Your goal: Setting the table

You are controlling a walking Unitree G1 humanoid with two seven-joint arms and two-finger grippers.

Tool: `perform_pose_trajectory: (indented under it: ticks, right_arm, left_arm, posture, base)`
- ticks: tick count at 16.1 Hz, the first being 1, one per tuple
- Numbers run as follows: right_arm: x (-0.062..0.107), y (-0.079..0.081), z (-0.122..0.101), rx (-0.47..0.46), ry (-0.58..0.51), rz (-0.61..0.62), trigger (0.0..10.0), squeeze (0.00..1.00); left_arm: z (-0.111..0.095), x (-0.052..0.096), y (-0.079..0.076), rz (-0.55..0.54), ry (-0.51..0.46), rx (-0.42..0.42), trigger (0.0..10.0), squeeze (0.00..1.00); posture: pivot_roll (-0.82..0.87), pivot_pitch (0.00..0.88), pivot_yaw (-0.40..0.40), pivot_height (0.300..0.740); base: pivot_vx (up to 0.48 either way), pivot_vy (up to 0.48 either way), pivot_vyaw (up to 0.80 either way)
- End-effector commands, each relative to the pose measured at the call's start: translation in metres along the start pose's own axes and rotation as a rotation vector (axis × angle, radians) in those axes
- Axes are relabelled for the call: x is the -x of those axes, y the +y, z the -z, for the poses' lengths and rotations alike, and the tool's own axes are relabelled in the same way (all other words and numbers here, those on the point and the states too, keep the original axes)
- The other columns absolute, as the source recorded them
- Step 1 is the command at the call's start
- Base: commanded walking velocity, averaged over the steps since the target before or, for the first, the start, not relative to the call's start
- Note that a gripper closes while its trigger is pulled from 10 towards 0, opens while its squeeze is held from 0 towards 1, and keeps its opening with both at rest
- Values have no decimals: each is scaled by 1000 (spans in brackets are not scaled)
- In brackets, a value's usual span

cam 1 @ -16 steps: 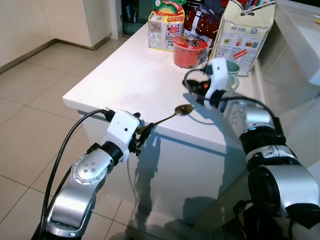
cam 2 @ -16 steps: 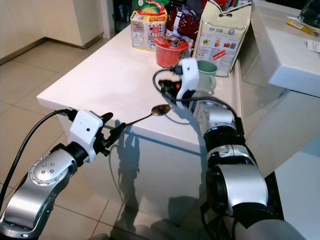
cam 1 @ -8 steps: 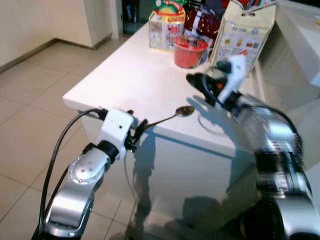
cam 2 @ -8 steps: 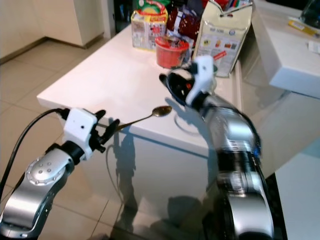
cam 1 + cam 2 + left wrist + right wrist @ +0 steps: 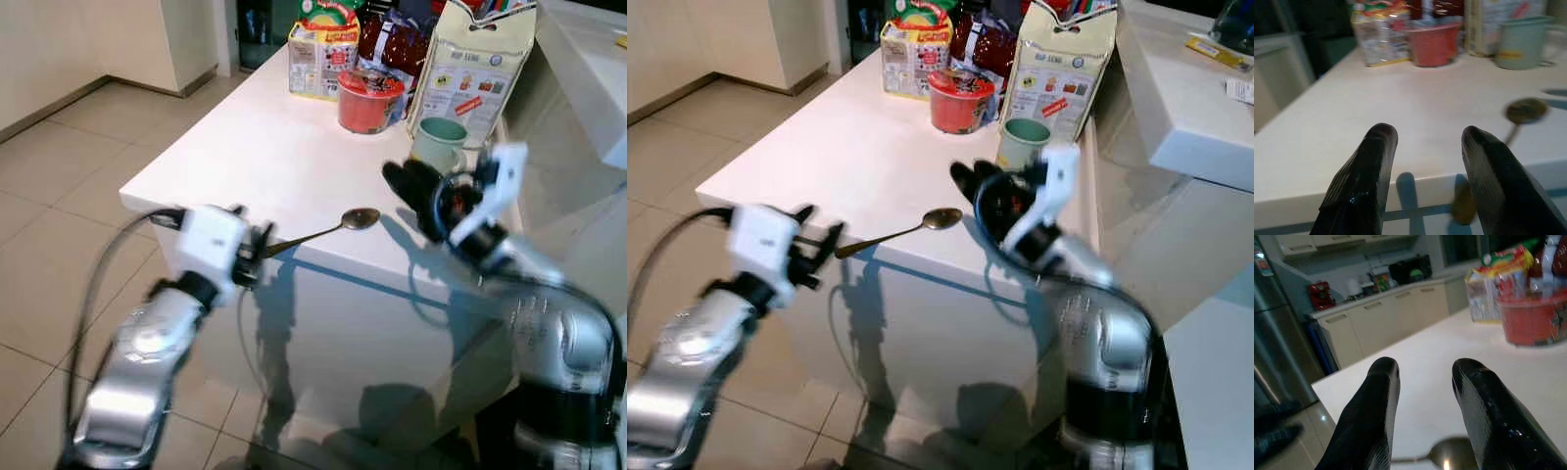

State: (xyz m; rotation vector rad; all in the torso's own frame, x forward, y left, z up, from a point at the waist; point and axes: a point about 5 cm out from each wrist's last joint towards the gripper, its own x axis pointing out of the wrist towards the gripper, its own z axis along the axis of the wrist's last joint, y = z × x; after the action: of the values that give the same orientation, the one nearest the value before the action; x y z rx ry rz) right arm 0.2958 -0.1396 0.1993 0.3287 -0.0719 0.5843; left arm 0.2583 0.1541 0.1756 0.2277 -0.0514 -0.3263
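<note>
The spoon (image 5: pixel 323 229) lies on the white table (image 5: pixel 245 157) with its handle overhanging the near edge (handy for pinching), seemingly free. Left gripper (image 5: pixel 1425 147) and right gripper (image 5: pixel 1422 382) hover spread, empty.

You see a spoon (image 5: pixel 911 228) lying at the white desk's (image 5: pixel 833 157) near edge, handle overhanging. Your left gripper (image 5: pixel 818 251) hangs beside the handle tip; your right gripper (image 5: pixel 972 186) hovers beside a green mug (image 5: pixel 1022 143).
</note>
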Motion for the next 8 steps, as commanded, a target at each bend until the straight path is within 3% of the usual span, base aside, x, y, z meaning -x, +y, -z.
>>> perform_pose_trajectory:
  ticks: [1, 2, 4, 6, 8]
  right_arm:
    - [3, 0, -3, 28, -9, 46, 10000, 0]
    - [9, 1, 1, 51, 0, 100, 10000, 0]
    - [17, -2, 5, 101, 22, 192, 10000, 0]
    - [24, -2, 12, 144, 49, 231, 10000, 0]
    - [27, 4, 13, 126, 39, 239, 10000, 0]
  left_arm:
    - [-2, 1, 5, -47, -3, 26, 10000, 0]
    - [2, -1, 7, -77, 5, 64, 10000, 0]
    - [3, -5, 5, -38, 12, 50, 10000, 0]
    - [2, -8, 3, -12, 10, 48, 10000, 0]
    - [1, -11, 0, 8, 10, 53, 10000, 0]
  posture:
    - [89, 0, -62, 740]
    - [64, 0, -42, 740]
    - [47, 0, -24, 740]
    - [29, 0, -10, 740]
    - [12, 0, 0, 740]
  base:
    - [0, 0, 0]
    - [0, 0, 0]
    - [0, 0, 0]
    - [0, 0, 0]
    - [0, 0, 0]
